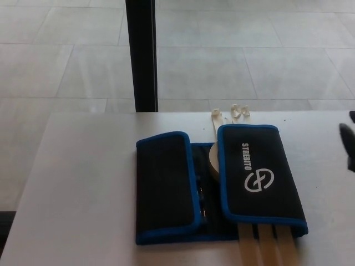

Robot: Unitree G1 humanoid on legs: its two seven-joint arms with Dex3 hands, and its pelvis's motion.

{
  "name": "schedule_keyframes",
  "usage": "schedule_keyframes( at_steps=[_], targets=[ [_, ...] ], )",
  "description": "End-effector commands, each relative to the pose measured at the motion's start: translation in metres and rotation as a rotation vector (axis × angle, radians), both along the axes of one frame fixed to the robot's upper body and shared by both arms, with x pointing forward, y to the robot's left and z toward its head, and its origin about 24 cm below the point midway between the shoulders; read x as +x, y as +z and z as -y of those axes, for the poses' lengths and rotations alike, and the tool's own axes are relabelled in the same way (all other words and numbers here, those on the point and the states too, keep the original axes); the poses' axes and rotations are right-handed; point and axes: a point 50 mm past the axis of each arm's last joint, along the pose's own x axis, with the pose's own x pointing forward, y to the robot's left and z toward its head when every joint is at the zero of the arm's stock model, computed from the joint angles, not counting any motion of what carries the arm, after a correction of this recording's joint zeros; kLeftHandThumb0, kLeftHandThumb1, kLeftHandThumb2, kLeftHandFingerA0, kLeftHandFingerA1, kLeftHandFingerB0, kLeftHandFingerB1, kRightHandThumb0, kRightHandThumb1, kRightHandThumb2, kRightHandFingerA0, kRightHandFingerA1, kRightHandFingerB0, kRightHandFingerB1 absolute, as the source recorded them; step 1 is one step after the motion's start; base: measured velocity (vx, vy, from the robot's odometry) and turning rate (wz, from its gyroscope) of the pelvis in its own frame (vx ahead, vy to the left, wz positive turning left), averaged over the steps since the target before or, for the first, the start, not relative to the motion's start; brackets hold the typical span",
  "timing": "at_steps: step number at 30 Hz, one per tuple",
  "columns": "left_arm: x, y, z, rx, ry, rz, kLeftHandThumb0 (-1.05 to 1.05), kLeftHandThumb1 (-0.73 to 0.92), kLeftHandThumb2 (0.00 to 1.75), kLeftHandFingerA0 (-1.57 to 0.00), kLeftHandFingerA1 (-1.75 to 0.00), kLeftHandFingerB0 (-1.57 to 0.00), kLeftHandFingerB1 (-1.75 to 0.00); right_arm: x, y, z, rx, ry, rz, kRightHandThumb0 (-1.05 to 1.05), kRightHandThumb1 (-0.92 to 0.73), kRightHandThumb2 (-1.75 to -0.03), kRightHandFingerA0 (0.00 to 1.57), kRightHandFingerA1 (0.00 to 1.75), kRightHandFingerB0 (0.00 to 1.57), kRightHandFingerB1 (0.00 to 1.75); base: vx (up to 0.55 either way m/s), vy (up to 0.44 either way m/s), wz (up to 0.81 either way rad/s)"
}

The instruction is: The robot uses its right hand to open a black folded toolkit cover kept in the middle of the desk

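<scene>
The right hand (pixel 349 143) shows only fingertips at the frame's edge, its spread impossible to judge; the folded toolkit cover (pixel 216 185) lies leftward, untouched, both flaps closed inward.

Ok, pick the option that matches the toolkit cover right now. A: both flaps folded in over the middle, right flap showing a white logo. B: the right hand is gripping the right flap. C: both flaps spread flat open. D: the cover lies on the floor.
A: both blue-edged flaps of the toolkit cover lie folded inward on the desk, and the right hand is only at the picture's edge, apart from it.
</scene>
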Motion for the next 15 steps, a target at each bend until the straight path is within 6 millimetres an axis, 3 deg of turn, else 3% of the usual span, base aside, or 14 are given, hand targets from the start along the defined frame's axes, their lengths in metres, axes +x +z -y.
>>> schedule_keyframes(
  at_steps=[1, 2, 3, 4, 5, 7, 8, 9, 10, 12, 13, 14, 15],
  targets=[
    [-0.002, 0.008, -0.01, 0.023, 0.035, -0.022, -1.03, 0.3, 1.35, -1.21, -1.68, -0.63, -1.34, -0.016, -0.04, -0.058, -0.386, 0.332, -0.053, -0.53, -0.55, -0.58, 0.54, 0.45, 0.5, 0.36, 0.0, 0.0, 0.0],
    [-0.002, 0.008, -0.01, 0.023, 0.035, -0.021, -1.03, 0.3, 1.35, -1.21, -1.68, -0.63, -1.34, -0.016, -0.041, -0.059, -0.388, 0.336, -0.054, -0.53, -0.55, -0.58, 0.54, 0.45, 0.5, 0.36, 0.0, 0.0, 0.0],
    [-0.002, 0.008, -0.01, 0.016, 0.03, -0.017, -1.03, 0.3, 1.37, -0.49, -1.74, -0.41, -1.6, -0.017, -0.044, -0.062, -0.454, 0.361, -0.073, -0.55, -0.58, -0.59, 0.52, 0.44, 0.46, 0.35, 0.0, 0.0, 0.0],
    [-0.002, 0.008, -0.01, 0.01, 0.031, -0.012, -1.05, 0.27, 1.36, -1.13, -1.67, -0.57, -1.34, -0.017, -0.046, -0.063, -0.455, 0.376, -0.073, -0.53, -0.57, -0.59, 0.52, 0.45, 0.47, 0.35, 0.0, 0.0, 0.0],
    [-0.001, 0.008, -0.01, 0.011, 0.03, -0.011, -1.02, 0.32, 1.33, -0.52, -1.7, -0.36, -1.68, -0.018, -0.048, -0.064, -0.477, 0.381, -0.08, -0.55, -0.59, -0.59, 0.52, 0.45, 0.46, 0.35, 0.0, 0.0, 0.0],
    [-0.001, 0.009, -0.01, 0.023, 0.013, -0.031, -1.04, 0.3, 1.35, -0.54, -1.73, -0.43, -1.55, -0.017, -0.05, -0.064, -0.486, 0.384, -0.085, -0.54, -0.6, -0.59, 0.53, 0.46, 0.47, 0.35, 0.0, 0.0, 0.0],
    [0.0, 0.009, -0.01, 0.025, 0.011, -0.032, -1.03, 0.33, 1.36, -1.26, -1.7, -0.57, -1.3, -0.015, -0.051, -0.064, -0.494, 0.382, -0.092, -0.55, -0.6, -0.59, 0.52, 0.47, 0.46, 0.35, 0.0, 0.0, 0.0],
    [0.0, 0.009, -0.01, 0.025, 0.011, -0.031, -1.03, 0.33, 1.36, -1.26, -1.7, -0.57, -1.3, -0.015, -0.052, -0.064, -0.496, 0.382, -0.094, -0.55, -0.6, -0.59, 0.52, 0.47, 0.46, 0.35, 0.0, 0.0, 0.0],
    [0.0, 0.009, -0.01, 0.018, 0.022, -0.024, -1.04, 0.33, 1.31, -0.58, -1.72, -0.3, -1.66, -0.014, -0.054, -0.065, -0.474, 0.399, -0.11, -0.5, -0.6, -0.58, 0.49, 0.48, 0.46, 0.35, 0.0, 0.0, 0.0],
    [0.0, 0.009, -0.01, 0.016, 0.026, -0.022, -1.04, 0.33, 1.31, -0.58, -1.72, -0.3, -1.66, -0.013, -0.055, -0.065, -0.466, 0.407, -0.116, -0.5, -0.6, -0.58, 0.49, 0.48, 0.46, 0.35, 0.0, 0.0, 0.0],
    [0.0, 0.009, -0.01, 0.016, 0.034, -0.017, -1.05, 0.28, 1.36, -0.54, -1.74, -0.44, -1.6, -0.013, -0.055, -0.065, -0.482, 0.411, -0.119, -0.5, -0.6, -0.59, 0.49, 0.47, 0.45, 0.36, 0.0, 0.0, 0.0],
    [0.002, 0.01, -0.01, 0.023, 0.023, -0.026, -1.05, 0.28, 1.35, -1.22, -1.7, -0.47, -1.26, -0.013, -0.056, -0.064, -0.494, 0.425, -0.126, -0.48, -0.6, -0.58, 0.47, 0.48, 0.46, 0.36, 0.0, 0.0, 0.0],
    [0.001, 0.01, -0.01, 0.025, 0.025, -0.03, -1.03, 0.3, 1.35, -1.24, -1.7, -0.44, -1.23, -0.013, -0.056, -0.063, -0.539, 0.43, -0.121, -0.49, -0.6, -0.58, 0.47, 0.49, 0.46, 0.37, 0.0, 0.0, 0.0]
  ],
)
